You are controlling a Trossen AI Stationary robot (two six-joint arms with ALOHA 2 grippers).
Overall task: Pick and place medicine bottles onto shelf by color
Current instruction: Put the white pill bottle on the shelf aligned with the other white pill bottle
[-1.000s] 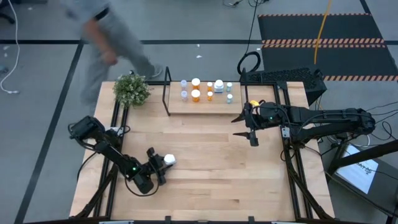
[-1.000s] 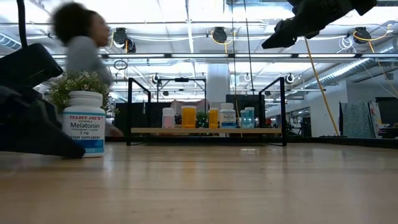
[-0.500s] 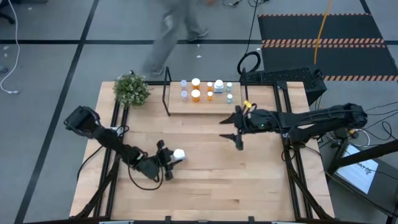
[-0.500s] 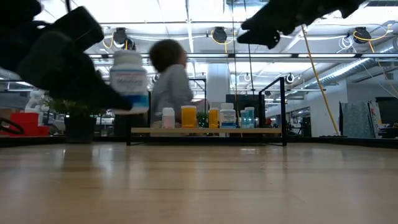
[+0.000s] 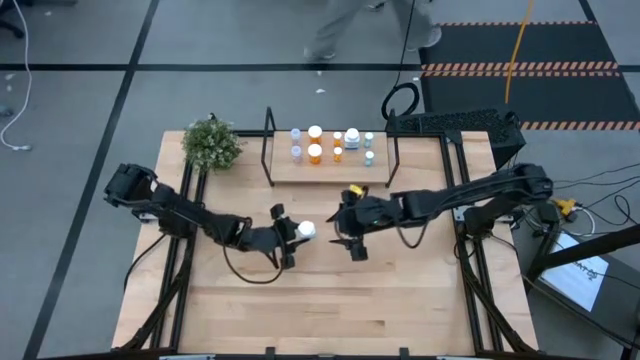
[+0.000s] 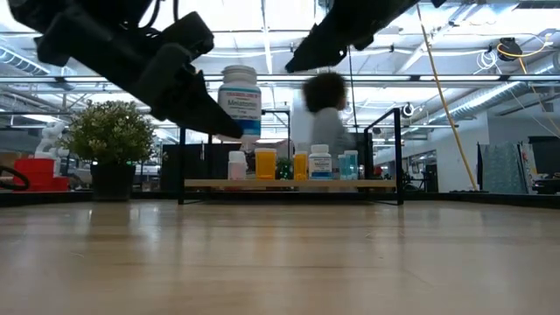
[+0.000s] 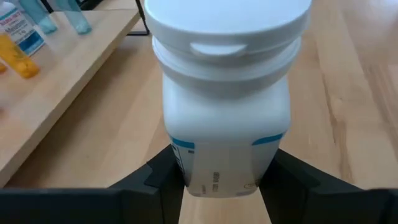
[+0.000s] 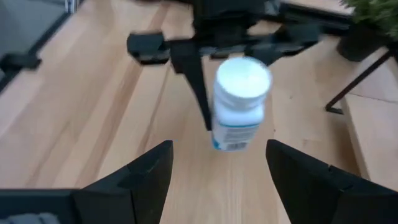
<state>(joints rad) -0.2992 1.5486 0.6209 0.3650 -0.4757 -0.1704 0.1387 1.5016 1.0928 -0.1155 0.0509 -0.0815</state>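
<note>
moved: left gripper point(image 5: 290, 232) carried white bottle point(image 5: 306, 230) off the table to mid-air centre | fingers pinch its body | right gripper point(image 5: 350, 232) swung in facing it, fingers spread | handover toward shelf point(image 5: 330, 168) likely

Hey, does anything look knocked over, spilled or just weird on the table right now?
Nothing stands out. The bottles on the shelf all stand upright, and the plant sits upright at the table's corner. The left gripper holds a white bottle in the air, facing the open right gripper.
</note>
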